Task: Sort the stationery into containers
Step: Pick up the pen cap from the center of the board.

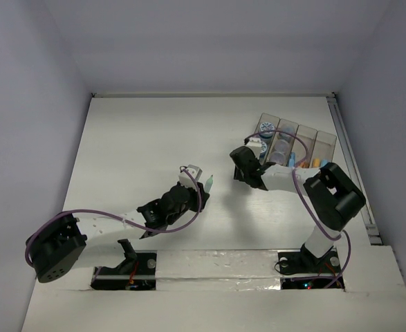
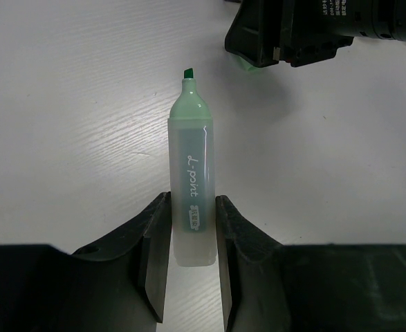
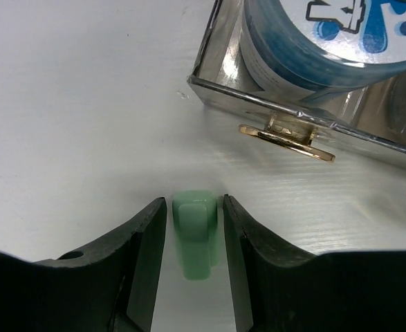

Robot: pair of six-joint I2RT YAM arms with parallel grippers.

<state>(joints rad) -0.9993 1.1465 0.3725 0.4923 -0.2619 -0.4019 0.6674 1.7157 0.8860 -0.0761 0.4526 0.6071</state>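
The left claw (image 2: 192, 199) is clenched on the lower barrel of a pale green highlighter (image 2: 191, 159), whose bare chisel tip points away over the white counter (image 2: 64, 104). The right claw (image 3: 194, 200) appears clamped on the matching green cap (image 3: 194, 235), though thin dark slivers at each side leave the contact slightly uncertain.

The highlighter looks light, rigid and smooth-walled, likely to slip or swivel if pinched near an end. The flat mid-barrel is the safer hold, and the exposed tip should be kept off surfaces.

Only the right wrist view shows the cap clearly, along with the corner of the clear organiser box (image 3: 258, 100), its gold clasp (image 3: 285, 135) and a blue-filled tub (image 3: 313, 55) inside. The overhead view shows that the two claws are a short gap apart, with the box against the counter's far right side.
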